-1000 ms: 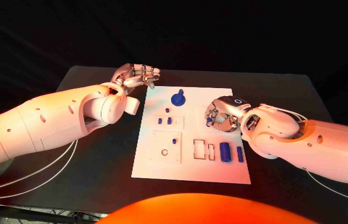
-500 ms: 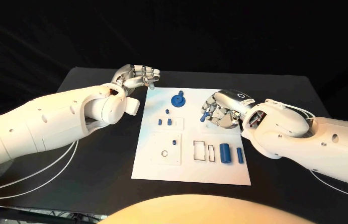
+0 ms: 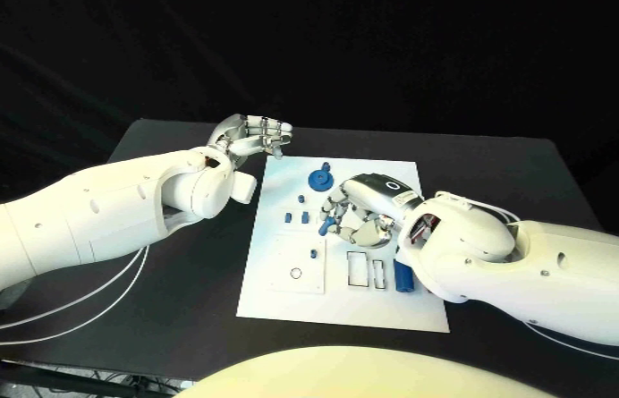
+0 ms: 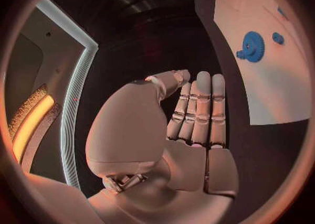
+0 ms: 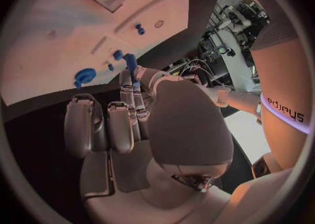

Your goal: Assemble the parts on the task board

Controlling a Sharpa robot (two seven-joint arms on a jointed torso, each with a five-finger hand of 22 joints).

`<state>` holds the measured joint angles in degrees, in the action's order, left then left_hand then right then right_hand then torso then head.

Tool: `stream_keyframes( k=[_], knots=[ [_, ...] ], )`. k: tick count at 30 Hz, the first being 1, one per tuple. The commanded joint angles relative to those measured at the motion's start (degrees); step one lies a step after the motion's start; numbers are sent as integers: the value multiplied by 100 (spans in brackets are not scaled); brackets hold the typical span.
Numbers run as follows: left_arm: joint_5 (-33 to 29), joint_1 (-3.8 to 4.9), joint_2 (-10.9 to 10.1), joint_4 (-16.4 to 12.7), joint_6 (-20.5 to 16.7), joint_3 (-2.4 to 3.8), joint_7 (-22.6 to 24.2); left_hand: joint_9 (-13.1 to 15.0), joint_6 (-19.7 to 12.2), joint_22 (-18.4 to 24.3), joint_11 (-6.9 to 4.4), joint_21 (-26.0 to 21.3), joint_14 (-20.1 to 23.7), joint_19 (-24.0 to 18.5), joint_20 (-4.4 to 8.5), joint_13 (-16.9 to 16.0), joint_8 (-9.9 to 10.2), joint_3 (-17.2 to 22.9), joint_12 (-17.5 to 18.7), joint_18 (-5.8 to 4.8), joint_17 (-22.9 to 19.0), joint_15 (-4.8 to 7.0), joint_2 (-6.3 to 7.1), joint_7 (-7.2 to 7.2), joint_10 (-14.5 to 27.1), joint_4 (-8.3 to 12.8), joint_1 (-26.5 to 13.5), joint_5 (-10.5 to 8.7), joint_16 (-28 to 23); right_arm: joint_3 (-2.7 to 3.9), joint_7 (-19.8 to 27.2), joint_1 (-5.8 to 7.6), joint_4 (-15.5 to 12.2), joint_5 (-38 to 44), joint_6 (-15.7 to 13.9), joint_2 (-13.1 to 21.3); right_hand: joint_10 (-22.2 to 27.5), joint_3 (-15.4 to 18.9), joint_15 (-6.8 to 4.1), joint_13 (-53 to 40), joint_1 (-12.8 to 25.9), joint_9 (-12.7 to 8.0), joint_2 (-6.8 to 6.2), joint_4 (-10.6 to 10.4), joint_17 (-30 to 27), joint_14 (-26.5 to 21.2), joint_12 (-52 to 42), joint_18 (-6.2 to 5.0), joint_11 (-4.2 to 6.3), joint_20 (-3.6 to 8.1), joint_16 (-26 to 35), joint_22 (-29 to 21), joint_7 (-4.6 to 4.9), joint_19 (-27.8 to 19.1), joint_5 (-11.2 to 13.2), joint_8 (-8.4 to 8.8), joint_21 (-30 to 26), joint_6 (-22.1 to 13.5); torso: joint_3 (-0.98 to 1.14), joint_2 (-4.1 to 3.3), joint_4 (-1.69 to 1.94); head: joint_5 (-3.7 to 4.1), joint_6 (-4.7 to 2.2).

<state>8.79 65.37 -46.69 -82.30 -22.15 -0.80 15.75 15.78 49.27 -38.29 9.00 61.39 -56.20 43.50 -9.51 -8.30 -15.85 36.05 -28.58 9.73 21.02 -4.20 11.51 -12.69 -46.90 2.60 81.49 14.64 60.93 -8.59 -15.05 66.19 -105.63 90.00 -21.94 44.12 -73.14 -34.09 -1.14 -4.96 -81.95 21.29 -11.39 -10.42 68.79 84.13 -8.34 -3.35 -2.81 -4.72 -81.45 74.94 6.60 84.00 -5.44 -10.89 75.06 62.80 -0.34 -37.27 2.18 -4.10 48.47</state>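
A small blue part is pinched in the fingertips of the right hand over the middle of the task board, at 6 o'clock from the blue gear. The part is judged light, rigid and slippery; its sides are best gripped. The left hand is partly open, holding nothing.

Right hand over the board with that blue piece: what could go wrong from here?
1. The right hand pinches the small blue part only at its fingertips, so it may slip or tilt before seating.
2. In the head view the hand covers its target area on the task board, so alignment is hard to judge.
3. Small blue pegs stand close beside the hand and could be knocked.
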Motion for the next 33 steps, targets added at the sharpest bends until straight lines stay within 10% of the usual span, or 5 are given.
stream_keyframes(
  k=[1, 14, 33],
  knots=[
    [-17, 3, 28, 11, 81, 3, 37, 9, -34, -5, 11, 28, 36, -33, -6, 5, 3, 6, -39, 88, -9, -8, 3, 4, 45, 39, -27, 21, -22, -17, 222, -107, 45, 83, -2, -162, -34, -21, -39, 2, 54, 212, -10, 37, -8, 201, 32, 49, -2, 41, -30, 1043, 2, 179, -12, -72, -17, 38, -11, 14, 6, -44, 14],
    [-18, 3, 50, -16, 101, 2, 23, 10, -35, -7, 12, 31, 39, -37, -7, 7, 0, 6, -48, 87, -10, -9, 3, 4, 51, 43, -28, 21, -20, -84, 330, -476, 342, 253, 90, -606, -39, -54, -38, -1, 80, 231, -17, 90, -23, 196, 56, 45, -6, 41, -25, 1040, 9, 173, -47, -80, -37, 24, -5, 3, 5, -134, 48],
    [-18, 3, 50, -36, 120, 2, 4, 10, -35, -7, 12, 31, 39, -37, -7, 7, 0, 6, -48, 87, -10, -9, 3, 4, 51, 43, -28, 21, -20, -120, 387, -608, 571, 291, 315, -756, -42, -68, -34, -3, 111, 241, -20, 114, -22, 195, 70, 43, -11, 39, -26, 1037, 15, 168, -65, -84, -55, 11, -5, 1, 4, -168, 112]
  ],
)
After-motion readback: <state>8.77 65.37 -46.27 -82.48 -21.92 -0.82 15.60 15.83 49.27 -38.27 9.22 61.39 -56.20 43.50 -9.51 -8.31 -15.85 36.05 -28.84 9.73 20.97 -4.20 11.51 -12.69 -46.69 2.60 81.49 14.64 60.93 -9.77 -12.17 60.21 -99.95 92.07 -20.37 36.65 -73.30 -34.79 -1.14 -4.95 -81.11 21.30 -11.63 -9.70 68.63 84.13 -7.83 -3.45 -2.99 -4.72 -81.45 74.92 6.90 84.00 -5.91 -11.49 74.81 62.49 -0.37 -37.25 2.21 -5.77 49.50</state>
